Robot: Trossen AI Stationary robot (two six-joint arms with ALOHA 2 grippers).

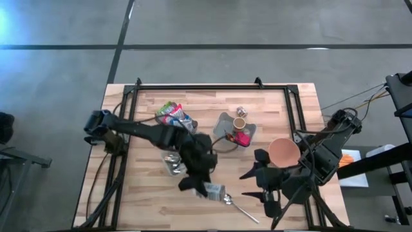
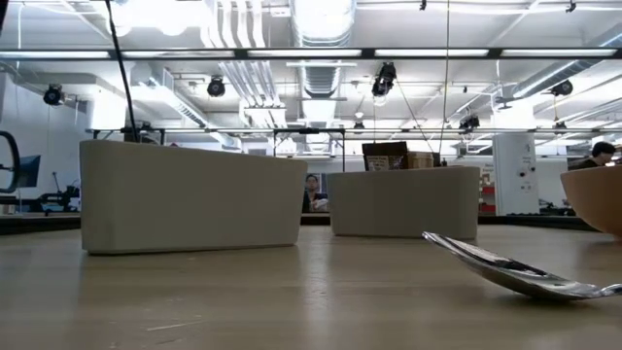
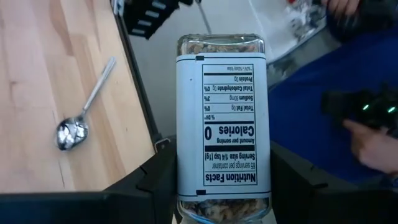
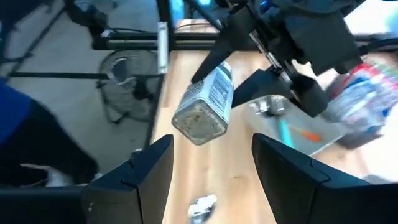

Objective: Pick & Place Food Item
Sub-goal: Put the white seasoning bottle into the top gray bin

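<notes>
A clear spice jar [image 3: 221, 118] with a white nutrition label hangs above the table's near middle, with my left gripper [image 1: 196, 180] shut on it. The right wrist view shows the jar [image 4: 202, 106] tilted, its glass end toward that camera. My right gripper [image 4: 211, 168] stands open at the near right [image 1: 261, 183], apart from the jar, with nothing between its fingers. A metal spoon [image 1: 238, 205] lies on the wood below the jar. My left gripper pinches the jar's two labelled sides [image 3: 183, 186] between its two fingers [image 3: 155, 186], at the end nearer the wrist. The jar reaches forward past the fingertips, along the fingers. It slants downward toward the near right, lifted clear of the table.
An orange bowl [image 1: 283, 151] sits at the right. A grey tray [image 1: 225, 122] with a small cup stands mid-table, snack bags [image 1: 174, 116] lie at the far left, and a shiny item [image 1: 172, 164] lies beside the left arm. A person's hand [image 3: 373, 143] shows beyond the table edge.
</notes>
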